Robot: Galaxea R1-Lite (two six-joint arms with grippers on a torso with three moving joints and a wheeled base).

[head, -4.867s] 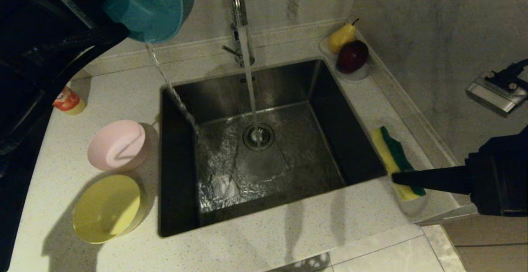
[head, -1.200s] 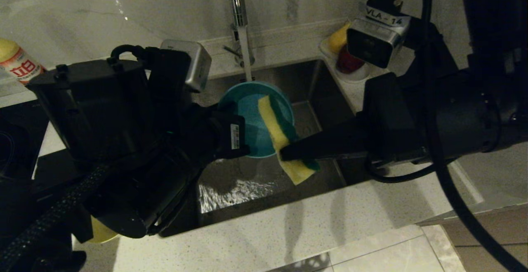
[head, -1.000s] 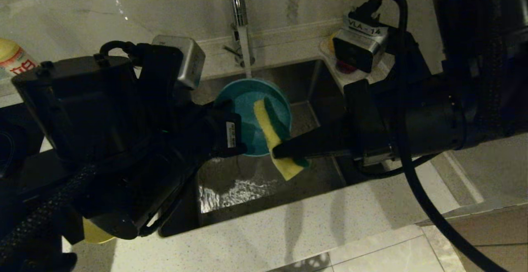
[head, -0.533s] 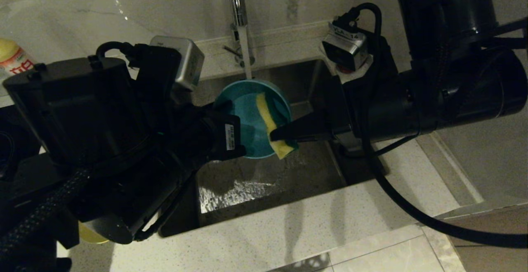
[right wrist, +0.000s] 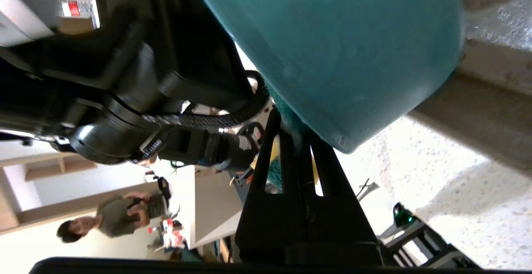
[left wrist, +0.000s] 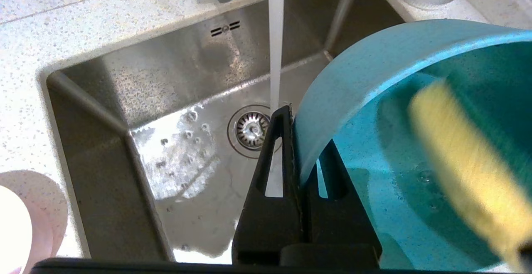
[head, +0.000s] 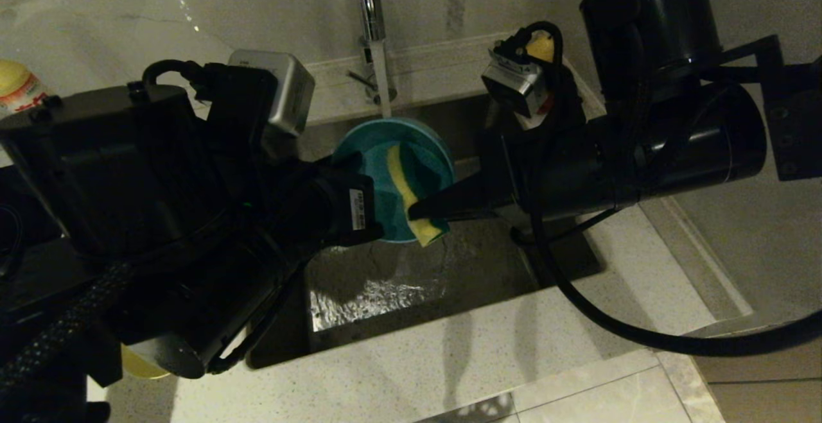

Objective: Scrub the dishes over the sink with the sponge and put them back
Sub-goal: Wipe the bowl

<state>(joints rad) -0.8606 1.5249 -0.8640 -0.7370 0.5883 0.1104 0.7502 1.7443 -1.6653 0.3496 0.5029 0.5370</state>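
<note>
Left gripper point(left wrist: 296, 141) clamped on the rim of the light blue bowl point(head: 392, 172), held over the sink point(head: 411, 275). Right gripper point(head: 417, 208) pinching the sponge point(head: 411, 192) inside it. Risk: wet rim slipping out under hard scrubbing.

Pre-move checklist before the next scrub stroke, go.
1. Left gripper shut on the blue bowl rim: ok.
2. Right gripper shut on the sponge: ok.
3. Sponge inside the bowl: ok; contact pressure: cannot tell.
4. Bowl held over the sink: ok.
5. Tap water running: ok; it falls past the bowl onto the drain.
6. Pink bowl on the counter, not in the way: ok.
</note>
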